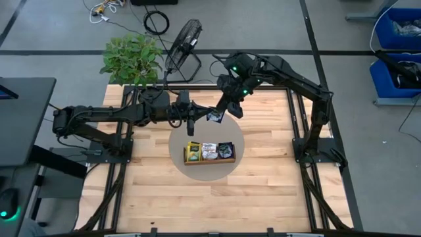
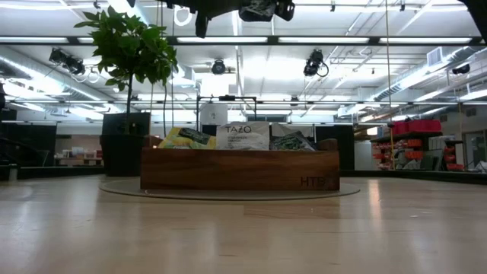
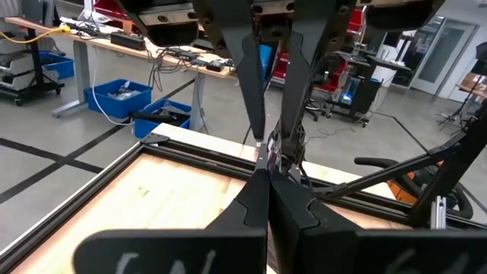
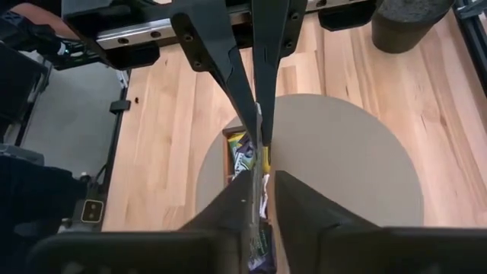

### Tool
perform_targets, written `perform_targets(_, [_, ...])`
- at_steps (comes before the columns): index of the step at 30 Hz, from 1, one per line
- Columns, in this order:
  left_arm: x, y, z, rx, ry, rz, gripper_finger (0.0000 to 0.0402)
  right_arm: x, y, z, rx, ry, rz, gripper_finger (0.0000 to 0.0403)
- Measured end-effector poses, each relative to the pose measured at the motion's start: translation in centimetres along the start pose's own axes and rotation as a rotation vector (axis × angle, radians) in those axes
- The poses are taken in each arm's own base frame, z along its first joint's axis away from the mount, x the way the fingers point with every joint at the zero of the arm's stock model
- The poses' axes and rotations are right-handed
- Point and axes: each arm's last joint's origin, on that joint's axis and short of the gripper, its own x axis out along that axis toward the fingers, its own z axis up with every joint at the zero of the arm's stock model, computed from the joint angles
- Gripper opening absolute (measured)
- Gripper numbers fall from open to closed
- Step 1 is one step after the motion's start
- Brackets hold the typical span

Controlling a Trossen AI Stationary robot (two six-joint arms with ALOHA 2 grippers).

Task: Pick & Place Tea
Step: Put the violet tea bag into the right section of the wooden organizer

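Note:
A brown wooden tray (image 1: 209, 161) sits on a round grey mat (image 1: 233, 135) and holds tea packets in three compartments: yellow-green (image 1: 193, 152), white (image 1: 209, 151) and dark (image 1: 225, 150). In the low view they stand up above the tray's wall (image 2: 240, 169). My right gripper (image 1: 222, 112) hangs above the mat's far edge, shut on one dark blue and white packet (image 1: 214, 117). My left gripper (image 1: 191, 126) is close by to its left, shut on the edge of the same packet; it is also seen in its wrist view (image 3: 268, 156). My right gripper (image 4: 262, 156) pinches the single packet between its two fingers, coming from above and pointing down. The packet shows edge-on (image 4: 264, 148) between the fingers in the wrist view. It is lifted clear of the table, above the tray's far side.
A potted plant (image 1: 131, 58) and a black fan (image 1: 184, 39) stand beyond the table's far edge. Black frame rails (image 1: 293, 125) run along the table's sides. Bare wood (image 1: 217, 197) lies on the near side of the mat.

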Motion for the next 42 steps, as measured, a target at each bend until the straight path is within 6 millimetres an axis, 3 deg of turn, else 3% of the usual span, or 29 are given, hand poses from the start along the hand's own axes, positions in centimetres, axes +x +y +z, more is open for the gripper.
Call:
perform_targets(8, [0.0, 0.0, 0.0, 0.000, 0.001, 0.000, 0.0002, 0.1, 0.3, 0.0, -0.054, 0.007, 0.006, 0.0007])
perform_targets(17, [0.0, 0.0, 0.0, -0.002, 0.002, 0.007, 0.0006, 0.4, 1.0, 0.0, -0.131, 0.018, -0.026, 0.0002])
perform_targets(32, [-0.2, 0.3, -1.3, -0.035, 0.136, 0.045, 0.0100, -1.0, 1.7, -2.2, -0.079, 0.195, -0.120, 0.0000])
perform_targets(35, [-0.6, 0.3, -0.8, -0.028, 0.114, 0.061, 0.0109, 0.2, 2.1, -2.3, -0.089, 0.196, -0.073, 0.0000])
perform_targets(42, [-2.2, 0.4, 0.1, 0.010, 0.099, 0.147, 0.0110, 5.3, 2.4, -4.0, -0.114, 0.307, -0.010, 0.0000])
